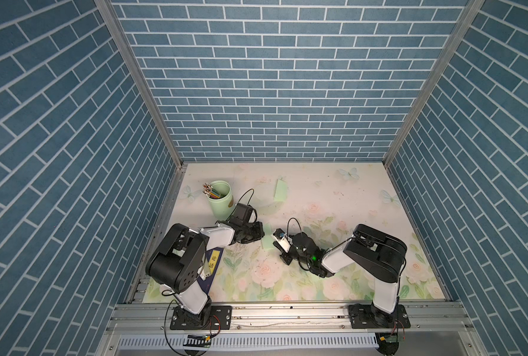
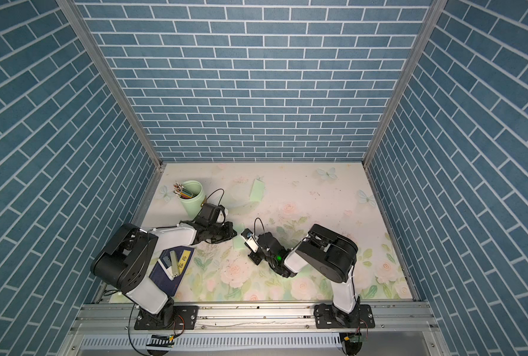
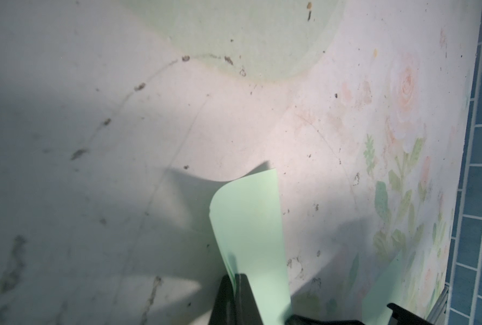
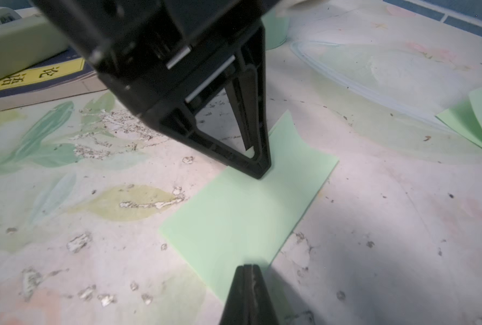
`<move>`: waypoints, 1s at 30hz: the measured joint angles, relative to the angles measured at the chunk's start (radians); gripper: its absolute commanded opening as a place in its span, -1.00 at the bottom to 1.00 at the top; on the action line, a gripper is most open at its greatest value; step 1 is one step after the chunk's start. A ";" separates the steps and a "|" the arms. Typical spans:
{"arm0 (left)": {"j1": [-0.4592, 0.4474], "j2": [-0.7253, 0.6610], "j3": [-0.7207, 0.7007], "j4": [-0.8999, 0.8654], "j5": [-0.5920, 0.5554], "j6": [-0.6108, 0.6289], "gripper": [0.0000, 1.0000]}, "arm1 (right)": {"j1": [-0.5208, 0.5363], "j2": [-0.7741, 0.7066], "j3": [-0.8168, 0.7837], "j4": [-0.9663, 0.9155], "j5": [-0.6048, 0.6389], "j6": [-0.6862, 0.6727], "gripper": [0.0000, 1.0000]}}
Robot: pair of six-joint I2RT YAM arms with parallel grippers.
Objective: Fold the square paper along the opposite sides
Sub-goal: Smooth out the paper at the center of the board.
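While my left claw point(image 4: 258, 171) sits clamped on the paper's point(image 4: 242, 216) far edge and my right claw point(image 4: 248, 270) pins it closed-tipped, I judge it thin, floppy; grip edges only.

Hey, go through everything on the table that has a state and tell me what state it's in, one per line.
Paper: folded, flat on the table, one end curling up.
Left hand: shut on the paper's edge.
Right hand: shut, tip at the paper's near edge.
Far paper: folded, lying apart.
Cup: upright, holding pencils.
Book: closed, small items on top.
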State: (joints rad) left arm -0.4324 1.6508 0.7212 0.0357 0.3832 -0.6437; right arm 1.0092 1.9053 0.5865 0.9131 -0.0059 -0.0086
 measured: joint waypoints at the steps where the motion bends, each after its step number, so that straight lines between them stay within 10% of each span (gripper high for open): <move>1: 0.000 0.000 0.000 0.000 0.000 0.001 -1.00 | -0.001 -0.009 -0.010 -0.001 0.005 -0.001 -1.00; 30: 0.004 0.001 0.004 -0.008 0.002 0.009 -1.00 | 0.022 0.037 0.099 -0.081 -0.057 -0.053 -1.00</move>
State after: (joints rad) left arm -0.4282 1.6516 0.7250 0.0273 0.3847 -0.6350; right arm 1.0313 1.9427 0.6857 0.8318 -0.0628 -0.0612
